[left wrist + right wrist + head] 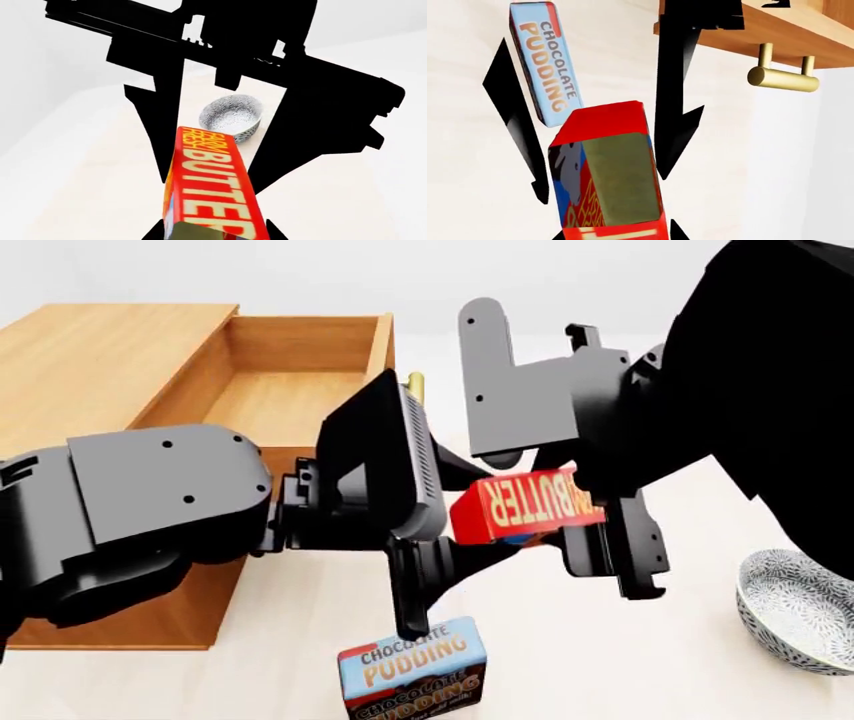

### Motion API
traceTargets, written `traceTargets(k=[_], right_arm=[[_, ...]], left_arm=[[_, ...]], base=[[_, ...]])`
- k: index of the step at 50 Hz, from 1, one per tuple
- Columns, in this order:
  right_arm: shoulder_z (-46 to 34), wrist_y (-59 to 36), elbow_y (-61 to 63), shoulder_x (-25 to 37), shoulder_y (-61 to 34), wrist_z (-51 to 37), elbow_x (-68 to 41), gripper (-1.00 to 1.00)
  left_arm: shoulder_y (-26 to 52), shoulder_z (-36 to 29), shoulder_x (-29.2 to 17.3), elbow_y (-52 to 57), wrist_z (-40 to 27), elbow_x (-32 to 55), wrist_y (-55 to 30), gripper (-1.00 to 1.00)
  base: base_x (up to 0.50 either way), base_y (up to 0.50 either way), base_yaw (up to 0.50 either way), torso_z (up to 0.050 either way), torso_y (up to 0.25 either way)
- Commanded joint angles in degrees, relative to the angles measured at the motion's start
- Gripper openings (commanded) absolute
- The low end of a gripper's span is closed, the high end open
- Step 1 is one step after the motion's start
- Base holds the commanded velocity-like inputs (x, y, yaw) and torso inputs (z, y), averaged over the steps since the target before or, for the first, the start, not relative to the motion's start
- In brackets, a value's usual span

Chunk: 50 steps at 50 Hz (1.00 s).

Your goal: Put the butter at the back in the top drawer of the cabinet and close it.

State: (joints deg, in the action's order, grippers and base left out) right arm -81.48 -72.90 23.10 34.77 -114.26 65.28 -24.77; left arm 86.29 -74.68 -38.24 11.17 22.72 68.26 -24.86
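Butter [531, 504] is aloft, gripped between both arms' jaws, mid-handover by the look; top drawer [287, 390] gapes beyond them, loading and closing remain.

Butter carton [217, 192] reads "BUTTER"; box [411, 670] reads "CHOCOLATE PUDDING".

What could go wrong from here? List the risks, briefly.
1. The red-orange butter carton hangs between both arms' jaws, so a mistimed release could drop it onto the blue chocolate pudding box below.
2. The crowded arms sit close to the open wooden top drawer and may knock its front.
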Motion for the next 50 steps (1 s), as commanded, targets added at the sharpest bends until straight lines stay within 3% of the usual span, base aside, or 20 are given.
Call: traceTargets(k=[1,21,22,50], right_arm=[[0.7,1.1,-0.3,0.1,-1.1,-0.8,2.3,-1.0],[0.4,0.5,-1.3,-0.4,-0.8,-1.4,2.3,-1.0],[0.4,0.4,-1.4,-0.4,-0.7,-1.5,2.3,1.0],[-2.0,0.5,-5.2,0.5,-0.3,-1.8,3.3,1.0]], left_arm=[[-0.8,0.6,0.3,-0.7,0.5,1.0,0.8,-1.0],[-1.4,3.8,-0.4,-1.9,-0.6,4.4,2.9,-1.0],[-1.3,4.0,-0.5,-1.9,-0.7,4.6,2.9,-1.0],[0.8,6.8,-4.8,-2.3,-1.8,7.2,2.0,-1.0]], base=[[0.0,0.0,0.0,0.0,0.0],[0.0,0.0,0.0,0.001,0.001],[0.0,0.0,0.0,0.0,0.0],[0.0,0.0,0.0,0.001,0.001]])
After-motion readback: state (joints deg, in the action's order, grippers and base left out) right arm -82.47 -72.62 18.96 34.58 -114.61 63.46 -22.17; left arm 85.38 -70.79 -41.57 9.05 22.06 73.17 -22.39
